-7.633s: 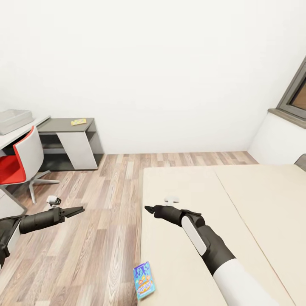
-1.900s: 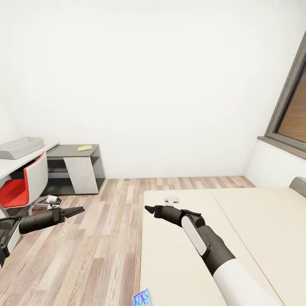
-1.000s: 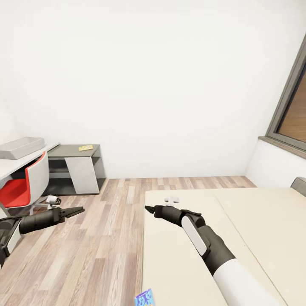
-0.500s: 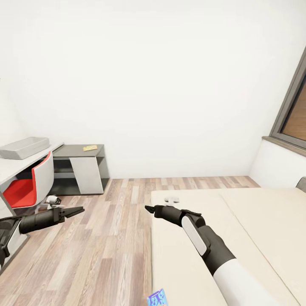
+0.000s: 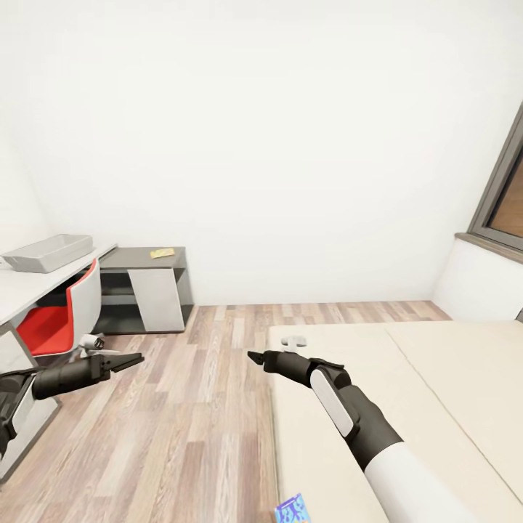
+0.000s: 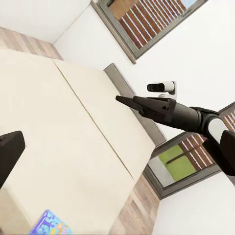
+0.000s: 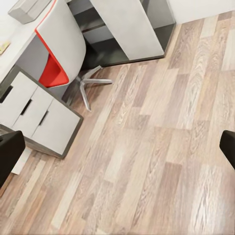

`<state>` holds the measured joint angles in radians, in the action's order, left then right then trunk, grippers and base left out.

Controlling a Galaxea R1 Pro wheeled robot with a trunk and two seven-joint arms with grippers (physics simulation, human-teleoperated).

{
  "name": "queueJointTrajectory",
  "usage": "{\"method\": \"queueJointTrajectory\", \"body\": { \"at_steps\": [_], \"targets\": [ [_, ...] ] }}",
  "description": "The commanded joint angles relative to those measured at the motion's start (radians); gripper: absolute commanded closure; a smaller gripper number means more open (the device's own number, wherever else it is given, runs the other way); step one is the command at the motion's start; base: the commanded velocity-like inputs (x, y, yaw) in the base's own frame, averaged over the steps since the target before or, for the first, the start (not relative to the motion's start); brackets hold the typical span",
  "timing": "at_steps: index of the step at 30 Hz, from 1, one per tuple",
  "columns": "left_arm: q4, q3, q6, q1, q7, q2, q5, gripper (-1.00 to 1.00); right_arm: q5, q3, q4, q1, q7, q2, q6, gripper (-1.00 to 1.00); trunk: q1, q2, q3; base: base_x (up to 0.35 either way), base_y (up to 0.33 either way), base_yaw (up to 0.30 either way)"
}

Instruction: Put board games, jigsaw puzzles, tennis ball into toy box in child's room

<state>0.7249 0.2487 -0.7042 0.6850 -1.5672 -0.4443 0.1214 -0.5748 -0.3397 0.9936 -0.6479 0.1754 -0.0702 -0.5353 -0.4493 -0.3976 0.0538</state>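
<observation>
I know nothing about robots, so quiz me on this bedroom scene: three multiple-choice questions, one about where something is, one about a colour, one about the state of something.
1. Where does the blue printed game box lie?
A. on the wood floor
B. on the cream-beige bed, near its edge
C. on the chair

2. What colour is the swivel chair's seat?
A. green
B. red
C. black

3. What is the right pincer carrying?
A. a tennis ball
B. a puzzle
C. nothing

Answers: 1 B, the box rests on the bed's beige top by its edge, also seen in the left wrist view. 2 B, the seat is bright red with a white back. 3 C, the dark pincer tip points left above the floor beside the bed with nothing on it.
</observation>
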Motion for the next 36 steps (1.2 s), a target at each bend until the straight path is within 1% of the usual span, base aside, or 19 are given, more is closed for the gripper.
{"method": "queueJointTrajectory", "body": {
  "at_steps": [1, 21, 25, 36],
  "targets": [
    [0.0, 0.0, -0.011, 0.001, -0.004, 0.0, 0.001, -1.0, -0.001, 0.001, 0.0, -0.001, 0.001, 0.0, -0.005, -1.0, -0.001, -0.002, 0.002, 0.0, 0.21, 0.0],
    [0.0, 0.0, -0.011, 0.001, -0.004, -0.001, 0.0, -1.0, -0.001, 0.001, 0.0, -0.001, 0.0, -0.001, -0.002, -1.0, -0.001, -0.002, 0.002, 0.0, 0.243, -0.005],
    [0.0, 0.0, -0.011, 0.001, -0.004, -0.001, 0.0, -1.0, -0.001, 0.001, 0.0, -0.001, 0.0, 0.0, -0.003, -1.0, -0.001, -0.002, 0.002, 0.0, 0.28, -0.17],
    [0.0, 0.0, -0.011, 0.001, -0.004, -0.001, 0.0, -1.0, -0.001, 0.001, 0.0, -0.001, 0.001, -0.001, -0.003, -1.0, -0.001, -0.002, 0.002, 0.035, 0.282, -0.252]
  ]
}}
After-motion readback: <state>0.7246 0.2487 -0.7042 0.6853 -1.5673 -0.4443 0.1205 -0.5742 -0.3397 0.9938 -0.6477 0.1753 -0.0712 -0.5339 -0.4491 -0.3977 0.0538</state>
